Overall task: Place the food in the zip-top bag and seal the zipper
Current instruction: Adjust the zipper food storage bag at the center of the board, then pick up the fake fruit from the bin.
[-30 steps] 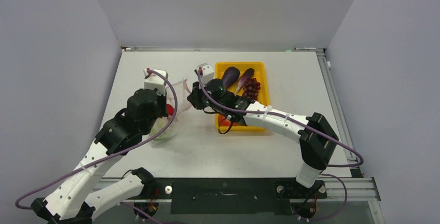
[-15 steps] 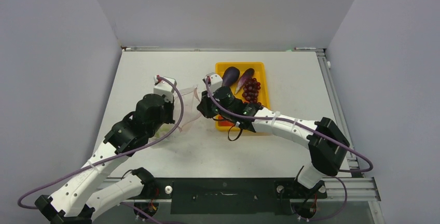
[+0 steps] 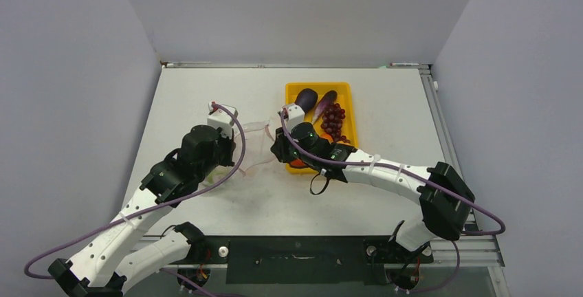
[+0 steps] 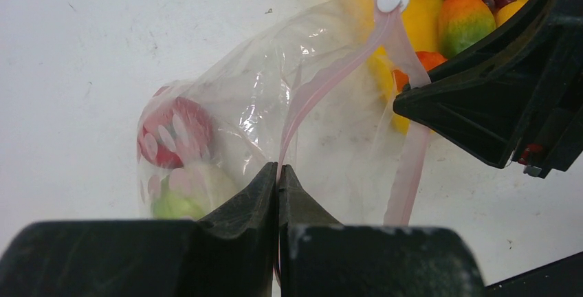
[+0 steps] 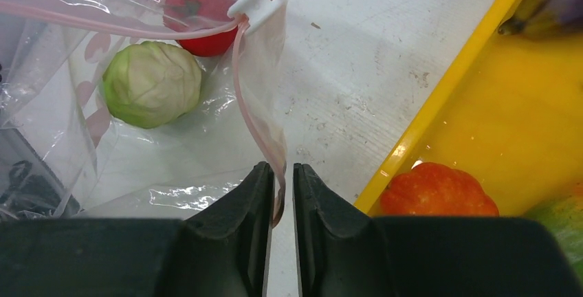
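Note:
The clear zip-top bag (image 3: 251, 150) hangs between my two grippers, left of the yellow tray (image 3: 345, 89). It holds a red tomato (image 5: 199, 8) and a green cabbage piece (image 5: 152, 82). My left gripper (image 4: 278, 170) is shut on the pink zipper (image 4: 323, 84) strip. My right gripper (image 5: 282, 168) has its jaws a narrow gap apart, and the other zipper strip (image 5: 254, 118) hangs between them against the left finger. A white slider (image 5: 251, 5) sits at the far end of the mouth. In the tray lie two eggplants (image 3: 306, 97), grapes (image 3: 333, 118) and an orange pepper (image 5: 440, 190).
The tray's near left corner lies just right of my right gripper (image 3: 276, 151). An orange-green fruit (image 4: 462, 18) lies in the tray beside the grapes. My left gripper (image 3: 230, 152) is over bare white table. Grey walls close the table on three sides.
Both arms have moved right and toward the near edge, carrying the bag with them. The bag's mouth now sits next to the tray's left side.

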`<state>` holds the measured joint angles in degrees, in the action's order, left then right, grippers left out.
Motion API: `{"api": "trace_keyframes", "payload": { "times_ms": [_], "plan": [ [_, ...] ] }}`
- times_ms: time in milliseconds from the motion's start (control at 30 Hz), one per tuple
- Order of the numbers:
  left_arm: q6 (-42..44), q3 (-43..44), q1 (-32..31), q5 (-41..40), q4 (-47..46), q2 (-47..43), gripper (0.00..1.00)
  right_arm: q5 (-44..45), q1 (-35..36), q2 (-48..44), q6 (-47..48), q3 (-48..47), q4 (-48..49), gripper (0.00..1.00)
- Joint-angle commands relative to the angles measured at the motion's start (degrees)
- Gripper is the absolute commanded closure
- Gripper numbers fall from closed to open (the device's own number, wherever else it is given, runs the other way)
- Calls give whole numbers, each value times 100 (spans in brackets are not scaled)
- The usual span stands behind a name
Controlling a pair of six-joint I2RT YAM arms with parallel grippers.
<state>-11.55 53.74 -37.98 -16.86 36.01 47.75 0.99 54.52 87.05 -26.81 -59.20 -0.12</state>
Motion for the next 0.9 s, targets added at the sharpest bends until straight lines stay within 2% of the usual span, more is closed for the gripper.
{"api": "trace_keyframes", "payload": {
  "times_ms": [0, 200, 400, 867],
  "plan": [
    [19, -14, 112, 166, -382, -116, 100, 257, 49, -340, -77, 0, 187, 79],
    [74, -30, 124, 187, -338, -40, 100, 390, 44, -557, 15, -107, 94, 71],
    [65, -39, 124, 201, -349, -72, 100, 644, 48, -893, 108, -118, -120, 53],
    [57, -56, 125, 206, -350, -160, 100, 1291, -188, -1668, 281, 270, -661, 28]
  ]
}}
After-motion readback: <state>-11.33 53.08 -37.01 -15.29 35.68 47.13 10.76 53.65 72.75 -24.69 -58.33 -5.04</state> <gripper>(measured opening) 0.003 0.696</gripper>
